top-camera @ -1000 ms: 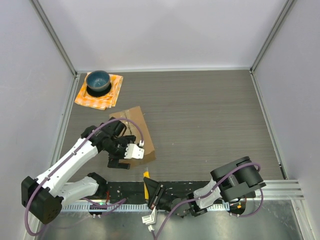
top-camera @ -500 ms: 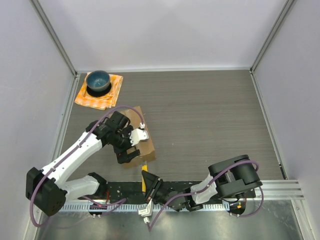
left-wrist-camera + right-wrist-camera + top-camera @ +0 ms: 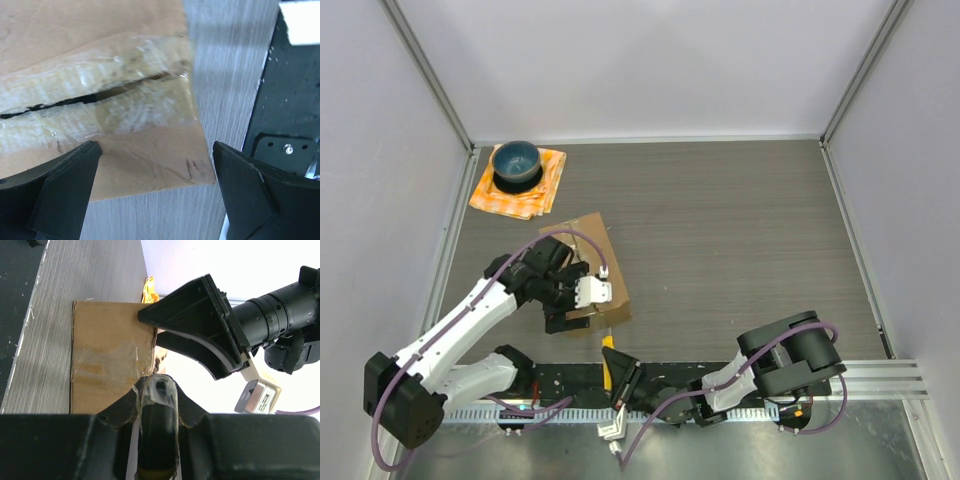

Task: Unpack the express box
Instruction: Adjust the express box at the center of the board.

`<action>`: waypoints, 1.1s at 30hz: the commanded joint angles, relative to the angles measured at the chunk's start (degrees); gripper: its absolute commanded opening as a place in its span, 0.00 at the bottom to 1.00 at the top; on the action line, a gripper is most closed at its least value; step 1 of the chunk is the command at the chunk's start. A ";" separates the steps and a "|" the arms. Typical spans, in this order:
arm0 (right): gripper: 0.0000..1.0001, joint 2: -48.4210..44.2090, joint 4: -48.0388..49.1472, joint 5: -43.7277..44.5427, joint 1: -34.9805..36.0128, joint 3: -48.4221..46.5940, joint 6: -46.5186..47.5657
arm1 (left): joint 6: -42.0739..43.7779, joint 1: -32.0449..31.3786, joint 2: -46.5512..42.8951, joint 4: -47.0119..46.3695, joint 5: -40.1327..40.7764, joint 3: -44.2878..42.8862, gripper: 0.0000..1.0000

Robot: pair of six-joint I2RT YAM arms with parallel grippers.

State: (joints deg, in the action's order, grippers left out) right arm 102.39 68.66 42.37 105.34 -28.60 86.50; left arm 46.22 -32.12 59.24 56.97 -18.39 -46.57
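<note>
Left claw (image 3: 156, 150) splayed wide, gripping nothing, hovering over near end of express box (image 3: 592, 235), lower left of overhead frame. Arm bent, reaching up from bottom-left corner. Taped seam split (interior dark, contents not visible). Right claw (image 3: 623, 378) low at bottom centre, grip unclear. Blue bowl (image 3: 515, 160) on orange cloth (image 3: 546, 188), upper left.

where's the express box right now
In the top view the express box lies on the left side of the table, near its front edge, under the open left gripper. The orange cloth with the blue bowl sits behind it.
</note>
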 commanded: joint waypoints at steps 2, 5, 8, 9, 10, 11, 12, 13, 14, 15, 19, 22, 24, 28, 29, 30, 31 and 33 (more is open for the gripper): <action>0.01 -0.79 12.55 0.43 1.36 -2.16 -1.68 | 14.50 -1.63 -1.15 13.32 -7.36 2.53 0.99; 0.01 -0.87 12.11 0.70 1.97 -2.51 -1.95 | 18.64 -2.86 -1.06 16.23 -8.23 2.71 0.99; 0.01 -1.05 11.41 1.22 2.68 -2.78 -2.21 | 22.33 -3.82 -0.80 18.35 -8.85 1.92 0.99; 0.01 -1.14 11.32 1.40 2.77 -2.86 -2.30 | 22.95 -4.09 -0.45 18.53 -8.68 1.57 0.99; 0.01 -1.23 10.88 1.40 3.03 -2.95 -2.30 | 22.87 -4.44 -0.27 18.35 -8.50 1.22 0.99; 0.01 -1.23 10.62 1.57 2.94 -3.04 -2.39 | 21.39 -4.44 -0.09 17.40 -8.50 -0.44 0.99; 0.01 -1.31 10.09 1.49 3.03 -3.13 -2.39 | 19.63 -4.44 -0.01 16.43 -8.33 -1.76 0.99; 0.01 -1.40 10.00 1.40 3.03 -3.22 -2.39 | 18.22 -3.49 0.00 15.81 -8.50 -3.17 1.00; 0.01 -1.40 9.82 1.31 2.94 -3.30 -2.39 | 15.51 -2.43 -0.18 13.89 -9.11 -5.88 1.00; 0.01 -1.40 9.82 1.22 2.94 -3.48 -2.39 | 12.52 -1.47 -0.09 11.43 -7.90 -7.12 1.00; 0.01 -1.14 9.12 -0.53 2.77 -3.92 -3.18 | -0.32 10.27 1.74 -1.57 -3.41 -10.91 1.00; 0.01 -0.79 9.38 -1.94 2.33 -3.83 -4.76 | -6.13 19.24 6.38 -9.85 -1.65 -12.40 1.00; 0.01 -0.53 9.38 -3.17 1.80 -3.83 -5.37 | -8.59 22.61 9.99 -11.53 -3.04 -14.69 1.00; 0.01 0.71 10.79 -4.49 0.57 -4.53 -4.94 | -11.23 27.54 17.04 -9.25 -11.30 -19.78 1.00; 0.01 1.32 10.88 -4.75 0.39 -4.53 -5.11 | -12.19 27.55 19.05 -9.68 -12.45 -21.71 1.00; 0.01 1.67 11.40 -5.27 0.13 -4.97 -5.20 | -13.42 27.55 20.02 -10.12 -12.98 -22.59 1.00; 0.01 2.20 11.84 -5.45 -0.22 -5.06 -5.20 | -16.30 27.46 21.08 -10.99 -13.07 -23.39 1.00; 0.01 2.99 12.89 -5.63 -0.66 -5.41 -5.11 | -20.45 27.46 24.94 -14.24 -12.72 -25.76 1.00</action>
State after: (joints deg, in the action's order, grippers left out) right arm 103.94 68.97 38.37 105.56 -31.97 82.61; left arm 35.07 -4.69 80.64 48.62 -26.76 -67.00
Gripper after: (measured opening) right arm 0.250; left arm 0.996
